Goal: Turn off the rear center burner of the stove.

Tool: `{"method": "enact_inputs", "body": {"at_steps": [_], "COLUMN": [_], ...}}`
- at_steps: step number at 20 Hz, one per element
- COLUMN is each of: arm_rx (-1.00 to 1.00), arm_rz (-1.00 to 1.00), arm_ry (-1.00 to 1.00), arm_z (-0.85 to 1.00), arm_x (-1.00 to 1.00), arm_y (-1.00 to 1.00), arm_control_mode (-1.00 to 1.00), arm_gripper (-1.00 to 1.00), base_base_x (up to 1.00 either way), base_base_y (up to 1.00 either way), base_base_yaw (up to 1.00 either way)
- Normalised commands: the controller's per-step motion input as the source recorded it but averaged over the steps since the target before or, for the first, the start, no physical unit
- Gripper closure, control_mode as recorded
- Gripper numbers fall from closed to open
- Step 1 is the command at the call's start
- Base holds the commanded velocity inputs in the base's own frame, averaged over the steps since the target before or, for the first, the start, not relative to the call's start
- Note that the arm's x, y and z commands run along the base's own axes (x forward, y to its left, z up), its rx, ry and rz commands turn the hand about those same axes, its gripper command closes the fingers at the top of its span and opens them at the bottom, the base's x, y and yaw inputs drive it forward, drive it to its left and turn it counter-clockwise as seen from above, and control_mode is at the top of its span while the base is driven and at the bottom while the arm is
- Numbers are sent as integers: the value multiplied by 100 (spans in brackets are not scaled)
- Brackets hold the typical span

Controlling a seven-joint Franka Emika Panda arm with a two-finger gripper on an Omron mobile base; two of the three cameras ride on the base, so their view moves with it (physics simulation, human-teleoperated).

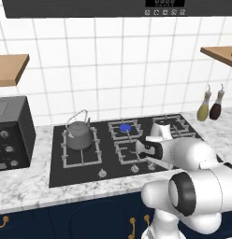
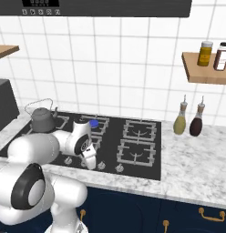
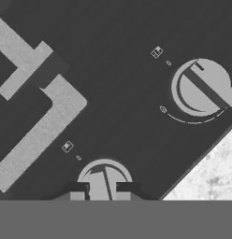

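Note:
The stove [image 1: 57, 158] [image 2: 156, 150] is a black glass cooktop with grey grates and silver knobs along its front edge. The rear center burner [image 1: 125, 127] [image 2: 93, 123] shows a blue flame disc. My gripper [image 2: 90, 164] [image 3: 101, 193] reaches down to the knob row, in front of the center burners. In the hand view a silver knob [image 3: 104, 177] sits between my fingertips [image 3: 76, 195], which press against its raised bar. That bar is angled differently from the bar of the neighbouring knob [image 3: 202, 87].
A grey kettle [image 1: 79, 134] [image 2: 41, 118] stands on the rear left burner. A black oven [image 1: 10, 135] sits on the counter to the left. Two bottles [image 2: 180, 120] [image 2: 196, 123] stand on the marble counter [image 2: 197, 159] at the right, under a wooden shelf [image 2: 208, 73].

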Motion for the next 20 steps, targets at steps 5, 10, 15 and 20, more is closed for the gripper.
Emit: {"method": "enact_inputs", "body": {"at_steps": [5, 10, 15, 20], "arm_rx": [0, 0, 0, 3], "arm_rz": [-91, -97, -100, -100], "arm_ry": [2, 5, 5, 2], "arm_z": [-45, -47, -52, -54], "arm_x": [-12, -16, -18, -17], "arm_y": [15, 3, 3, 2], "arm_control_mode": [-100, -100, -100, -100], "arm_gripper": [100, 100, 100, 100], "base_base_x": [0, 0, 0, 0], "base_base_y": [0, 0, 0, 0], "base_base_yaw": [0, 0, 0, 0]}}
